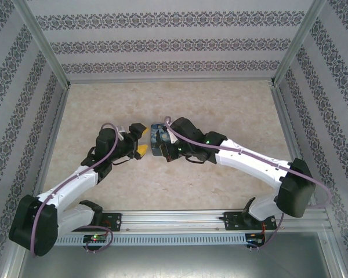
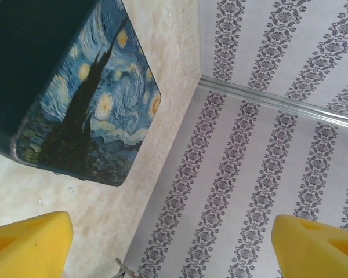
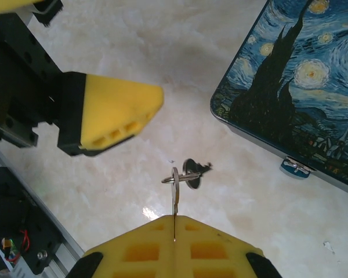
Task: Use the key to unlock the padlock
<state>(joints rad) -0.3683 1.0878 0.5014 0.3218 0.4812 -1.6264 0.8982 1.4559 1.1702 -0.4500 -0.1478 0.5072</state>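
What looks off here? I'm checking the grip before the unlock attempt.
The key pinched in the right gripper seems held backwards: its ring, with a second key dangling, sticks out, while the blade looks buried between the fingers. The padlock sits apart at the tin edge.

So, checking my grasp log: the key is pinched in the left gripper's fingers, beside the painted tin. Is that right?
Wrong arm: the key is pinched in the right gripper, not the left, beside the painted tin. The right wrist view shows its blade clamped between the shut jaws; the left gripper is open.
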